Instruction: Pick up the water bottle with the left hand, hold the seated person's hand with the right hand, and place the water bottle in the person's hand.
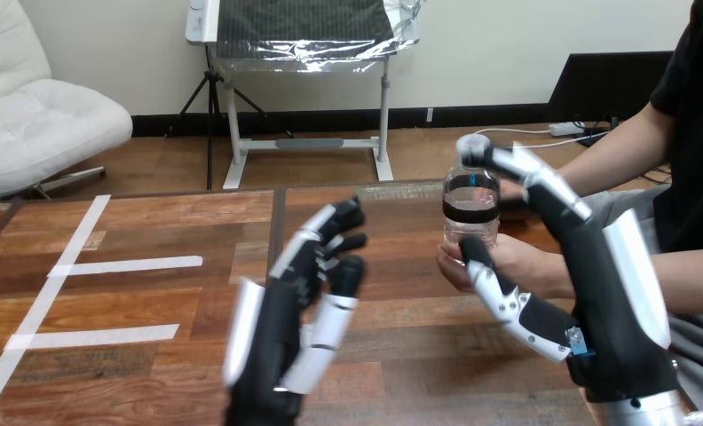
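The left hand (281, 311) hangs empty and relaxed over the surface (153, 231), the bottle (470, 213) already upright in the person's hand (518, 262), which the right hand (614, 302) brackets, fingers straight; only withdrawal seems left.

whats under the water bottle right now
The person's hand, holding the lower part of the water bottle. The bottle's base is hidden by that hand, and the robot's right hand covers part of it.

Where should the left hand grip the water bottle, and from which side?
Probably its banded mid-body, from the view's left: the water bottle stands upright, the person's hand wraps its base, and the right hand crowds its right side and cap.
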`<state>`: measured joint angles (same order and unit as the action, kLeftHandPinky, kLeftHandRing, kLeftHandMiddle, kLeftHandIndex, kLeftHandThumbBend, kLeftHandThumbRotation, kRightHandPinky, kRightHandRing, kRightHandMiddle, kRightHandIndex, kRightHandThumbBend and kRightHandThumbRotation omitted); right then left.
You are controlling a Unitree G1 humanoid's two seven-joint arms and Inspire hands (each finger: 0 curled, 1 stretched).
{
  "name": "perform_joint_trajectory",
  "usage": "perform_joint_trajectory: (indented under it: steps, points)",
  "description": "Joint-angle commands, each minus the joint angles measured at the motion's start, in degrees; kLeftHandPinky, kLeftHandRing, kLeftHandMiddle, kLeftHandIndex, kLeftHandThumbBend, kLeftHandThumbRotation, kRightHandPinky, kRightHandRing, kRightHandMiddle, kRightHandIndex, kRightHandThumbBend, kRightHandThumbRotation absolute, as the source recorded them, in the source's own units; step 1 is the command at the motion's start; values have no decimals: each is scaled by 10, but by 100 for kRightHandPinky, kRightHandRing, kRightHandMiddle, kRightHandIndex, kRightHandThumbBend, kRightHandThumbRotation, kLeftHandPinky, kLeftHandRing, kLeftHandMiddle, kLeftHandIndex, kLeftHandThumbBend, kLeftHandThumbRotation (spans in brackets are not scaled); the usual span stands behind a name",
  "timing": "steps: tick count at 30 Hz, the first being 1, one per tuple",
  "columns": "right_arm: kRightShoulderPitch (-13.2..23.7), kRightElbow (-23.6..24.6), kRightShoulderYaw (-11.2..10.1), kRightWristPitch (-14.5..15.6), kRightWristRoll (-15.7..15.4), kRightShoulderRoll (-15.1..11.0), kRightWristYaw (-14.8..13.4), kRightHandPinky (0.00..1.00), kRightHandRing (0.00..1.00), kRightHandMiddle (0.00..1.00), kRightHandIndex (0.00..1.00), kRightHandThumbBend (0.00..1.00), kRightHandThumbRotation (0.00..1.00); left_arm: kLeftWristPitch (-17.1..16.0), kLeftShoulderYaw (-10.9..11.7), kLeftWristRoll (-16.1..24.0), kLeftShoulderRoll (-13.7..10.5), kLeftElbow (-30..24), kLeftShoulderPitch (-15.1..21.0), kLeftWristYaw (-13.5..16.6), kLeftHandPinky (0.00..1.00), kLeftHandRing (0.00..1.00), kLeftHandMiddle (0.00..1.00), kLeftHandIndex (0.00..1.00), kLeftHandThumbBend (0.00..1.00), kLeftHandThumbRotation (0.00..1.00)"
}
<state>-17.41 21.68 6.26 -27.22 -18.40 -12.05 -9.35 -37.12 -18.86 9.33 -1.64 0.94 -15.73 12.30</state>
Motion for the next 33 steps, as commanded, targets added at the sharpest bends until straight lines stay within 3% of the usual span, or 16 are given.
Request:
perform_joint_trajectory:
  steps: [1, 16, 33]
  points:
    - [38, -37, 5, -45, 14, 29, -15, 74, 85, 87, 79, 10, 0, -40, 10, 3, 32, -61, -40, 18, 69, 75, 80, 82, 47, 93]
    - [38, -78, 26, -78, 13, 44, 11, 70, 82, 85, 80, 3, 0, -59, -5, 13, 26, -80, -88, 54, 72, 76, 81, 83, 44, 95]
    - [35, -90, 46, -83, 19, 54, 33, 77, 87, 88, 83, 2, 0, -68, -6, 44, 16, -81, -101, 82, 70, 76, 80, 83, 41, 96]
